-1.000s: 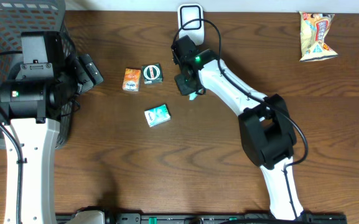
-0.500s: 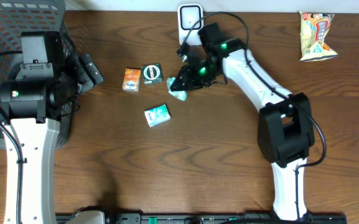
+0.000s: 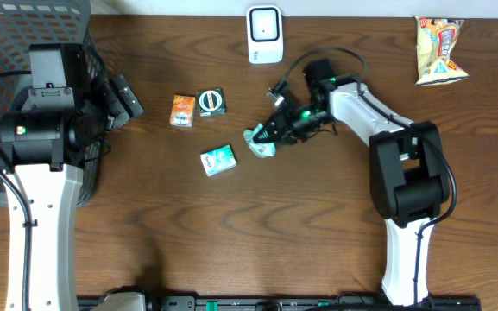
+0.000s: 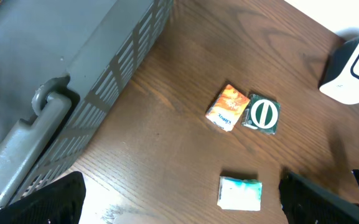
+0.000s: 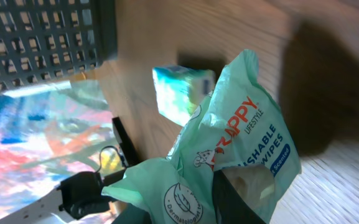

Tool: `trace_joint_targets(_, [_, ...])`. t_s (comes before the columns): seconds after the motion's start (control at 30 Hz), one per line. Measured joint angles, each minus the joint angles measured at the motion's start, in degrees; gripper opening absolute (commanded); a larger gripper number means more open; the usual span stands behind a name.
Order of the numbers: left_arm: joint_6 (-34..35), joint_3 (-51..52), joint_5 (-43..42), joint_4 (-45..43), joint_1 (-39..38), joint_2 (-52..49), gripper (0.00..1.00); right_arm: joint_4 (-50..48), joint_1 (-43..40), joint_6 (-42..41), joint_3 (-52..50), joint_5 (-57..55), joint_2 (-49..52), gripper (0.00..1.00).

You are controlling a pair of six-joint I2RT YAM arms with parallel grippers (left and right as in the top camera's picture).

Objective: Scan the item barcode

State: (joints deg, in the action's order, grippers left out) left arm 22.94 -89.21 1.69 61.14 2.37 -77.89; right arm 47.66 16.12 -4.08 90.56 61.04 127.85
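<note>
The right gripper (image 3: 272,135) is closed on the wipes packet (image 3: 260,143). It pinches only one end, so the soft pouch sticks out ahead of the fingers, low over the table (image 3: 231,242).

The main danger, I think, is the grip. Such a limp pouch can fold or slide between the jaws, and then the barcode would turn away from the scanner (image 3: 265,34), which stands apart from the gripper toward the far edge. I cannot find the barcode at all (the wrist view shows only the printed brand face), so the wrong side may be presented.

A second danger is the teal box (image 3: 218,161), which lies near, just past the packet's free end. A lower sweep could push it.

The left gripper (image 3: 124,97) is wide open and holds nothing, well apart from all this beside the basket (image 3: 7,34).

The table is dark brown wood with visible grain and looks smooth. Of the room only a pale strip beyond the far edge and a blurred, many-coloured area show.
</note>
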Motion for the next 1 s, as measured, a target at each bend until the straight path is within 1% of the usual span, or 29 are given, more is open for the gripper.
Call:
trace_joint_targets(0.1, [0.00,0.00,-0.02,0.00,0.00,0.00,0.98,-0.52,-3.39,-0.35,-0.70,-0.79,0.00,0.14])
trace_joint_targets(0.3, [0.00,0.00,-0.02,0.02,0.00,0.00,0.98,0.17,-12.41,-3.15,0.09,-6.03,-0.33,0.33])
trace_joint_targets(0.5, [0.00,0.00,-0.02,0.00,0.00,0.00,0.98,5.31,-18.84,-3.67,4.00,-13.22,-0.33,0.37])
trace_joint_targets(0.57, [0.00,0.00,-0.02,0.00,0.00,0.00,0.98,7.89,-20.04,-3.82,5.79,-16.96,-0.33,0.40])
trace_joint_targets(0.6, [0.00,0.00,0.00,0.00,0.00,0.00,0.98,9.14,-20.48,-3.82,6.64,-18.78,-0.33,0.45])
trace_joint_targets(0.63, [0.00,0.00,-0.02,0.00,0.00,0.00,0.98,10.69,-20.85,-3.82,7.45,-20.81,-0.33,0.53])
trace_joint_targets(0.67, [0.00,0.00,0.00,0.00,0.00,0.00,0.98,11.69,-21.03,-3.48,8.00,-22.21,-0.33,0.58])
trace_joint_targets(0.73, [0.00,0.00,-0.02,0.00,0.00,0.00,0.98,14.03,-21.14,-2.75,9.01,-25.14,-0.33,0.59])
trace_joint_targets(0.77, [0.00,0.00,-0.02,0.00,0.00,0.00,0.98,14.93,-21.07,-2.38,9.31,-26.18,-0.33,0.56])
trace_joint_targets(0.8, [0.00,0.00,0.00,0.02,0.00,0.00,0.98,16.11,-21.03,-2.14,9.66,-27.19,-0.33,0.52])
trace_joint_targets(0.83, [0.00,0.00,-0.02,0.00,0.00,0.00,0.98,17.03,-20.90,-1.86,9.84,-27.80,-0.33,0.46])
trace_joint_targets(0.87, [0.00,0.00,-0.02,0.00,0.00,0.00,0.98,18.12,-20.81,-1.46,9.92,-28.33,-0.33,0.45])
trace_joint_targets(1.0, [0.00,0.00,-0.02,0.00,0.00,0.00,0.98,24.20,-19.80,0.74,9.99,-29.18,-0.33,0.45])
